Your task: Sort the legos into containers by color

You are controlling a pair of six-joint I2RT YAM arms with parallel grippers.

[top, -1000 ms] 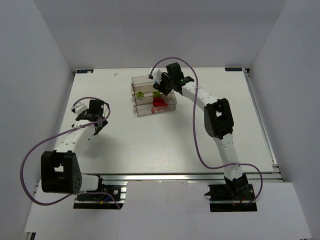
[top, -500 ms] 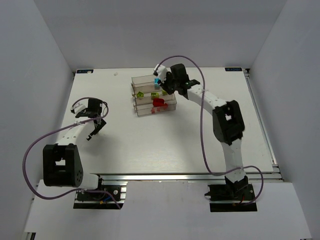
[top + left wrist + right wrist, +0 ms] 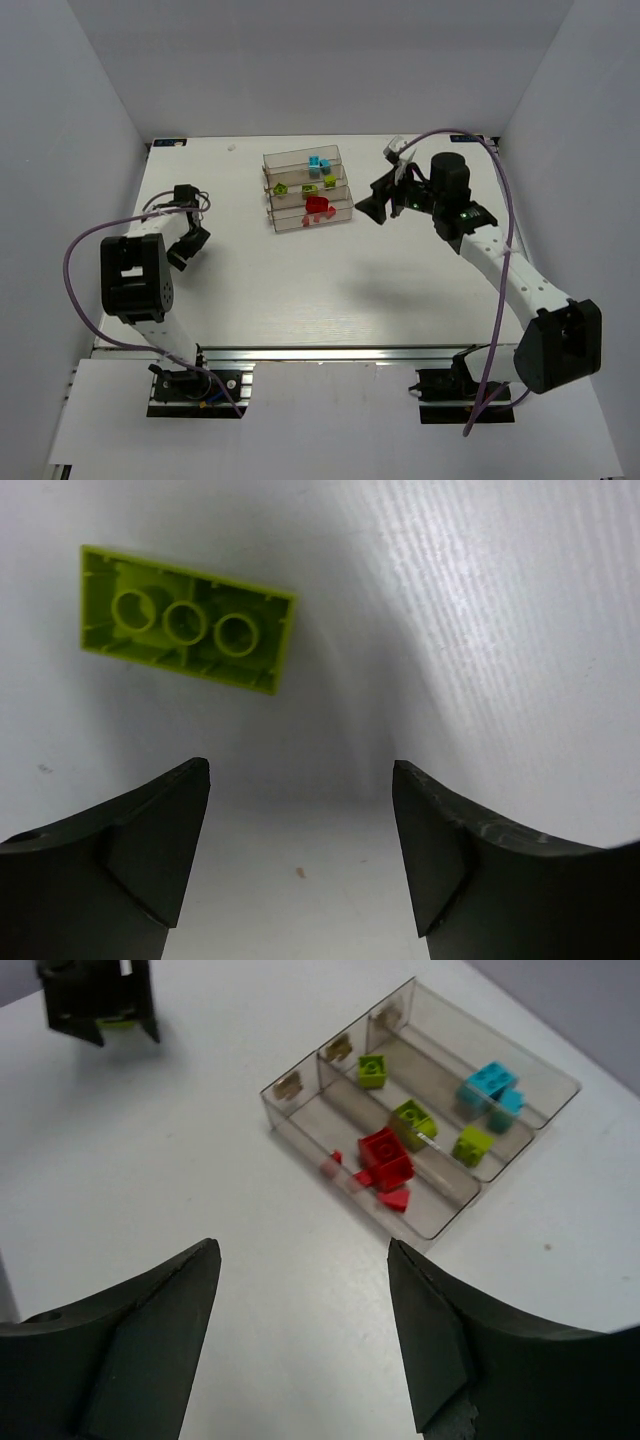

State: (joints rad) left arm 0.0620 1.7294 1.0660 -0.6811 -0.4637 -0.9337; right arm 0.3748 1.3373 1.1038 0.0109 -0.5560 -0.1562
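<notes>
The containers (image 3: 300, 224) (image 3: 447, 1214) stand at the table's back centre. Two cyan legos (image 3: 320, 163) (image 3: 490, 1084) lie in the rear bin. Yellow-green legos (image 3: 312, 187) (image 3: 413, 1120) lie in the middle bin, and red legos (image 3: 318, 205) (image 3: 385, 1155) in the front one. My right gripper (image 3: 368, 207) (image 3: 303, 1247) hovers open and empty to the right of the bins. At the table's left, my left gripper (image 3: 184, 250) (image 3: 300, 770) is open, low over the table. A loose yellow-green lego (image 3: 185, 632) lies studs-down just beyond its fingertips, untouched. The top view hides it.
White walls enclose the table on the left, back and right. The left arm's black gripper (image 3: 98, 1000) shows at the top left of the right wrist view. A purple cable (image 3: 90, 250) loops beside the left arm.
My right gripper let a cyan lego go into the rear bin, opened, and swung away to the right. My left gripper sank toward the table.
</notes>
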